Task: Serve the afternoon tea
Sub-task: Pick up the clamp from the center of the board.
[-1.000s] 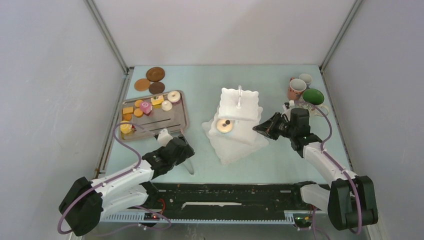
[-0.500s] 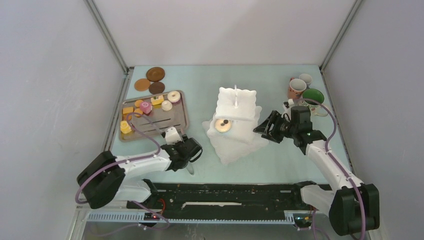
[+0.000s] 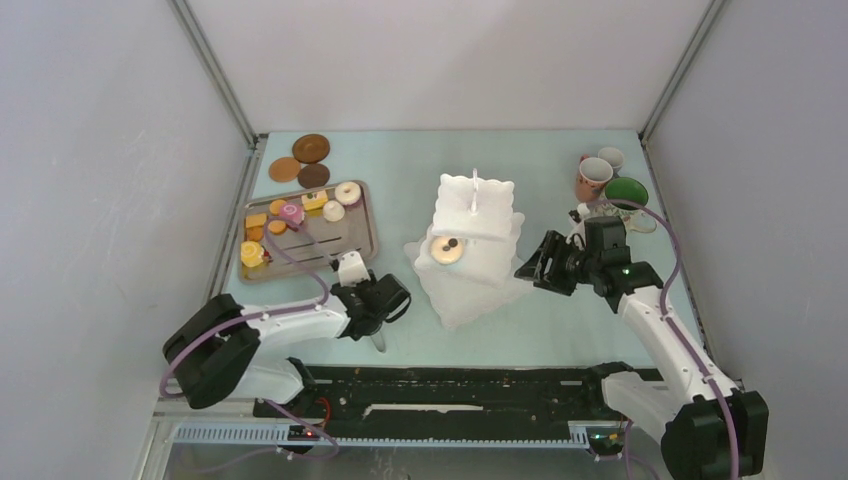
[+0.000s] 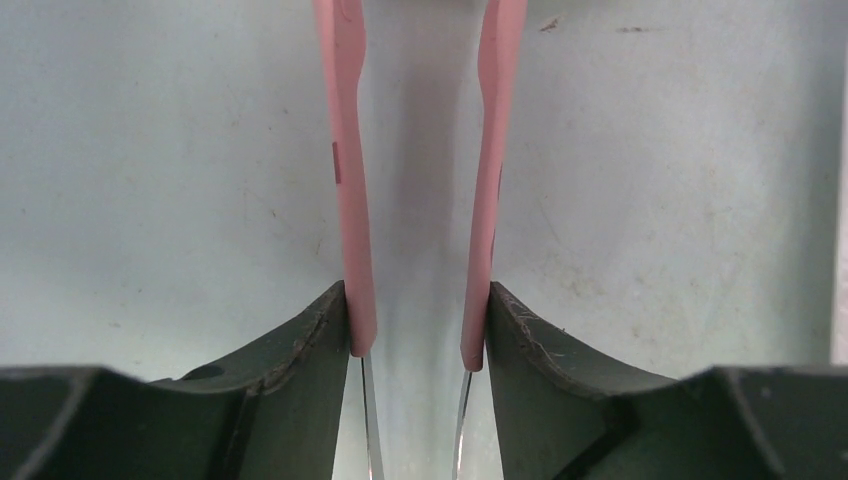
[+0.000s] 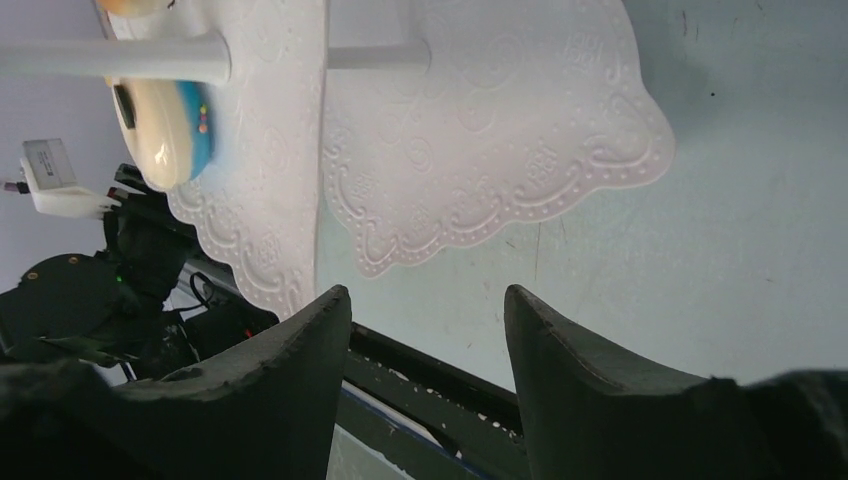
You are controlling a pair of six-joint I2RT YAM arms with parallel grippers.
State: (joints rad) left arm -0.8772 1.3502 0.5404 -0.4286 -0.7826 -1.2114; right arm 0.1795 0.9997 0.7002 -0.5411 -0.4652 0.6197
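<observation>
white and three-tiered, the stand (image 3: pixel 470 245) is set at the centre of the top view, with one donut (image 3: pixel 447 250) seen on its middle tier. just right of the lowest tier the right gripper (image 3: pixel 530 265) is held with its fingers spread apart and nothing between them. lower left of the stand, the left gripper (image 4: pixel 415 350) is clamped on the pink tongs (image 4: pixel 345 180), whose two arms are pressed from both sides. cakes (image 3: pixel 255 255) and biscuits (image 3: pixel 277 226) are seen on the grey tray (image 3: pixel 345 240) at centre left. mugs (image 3: pixel 594 177) are grouped at upper right, coasters (image 3: pixel 311 148) at upper left.
</observation>
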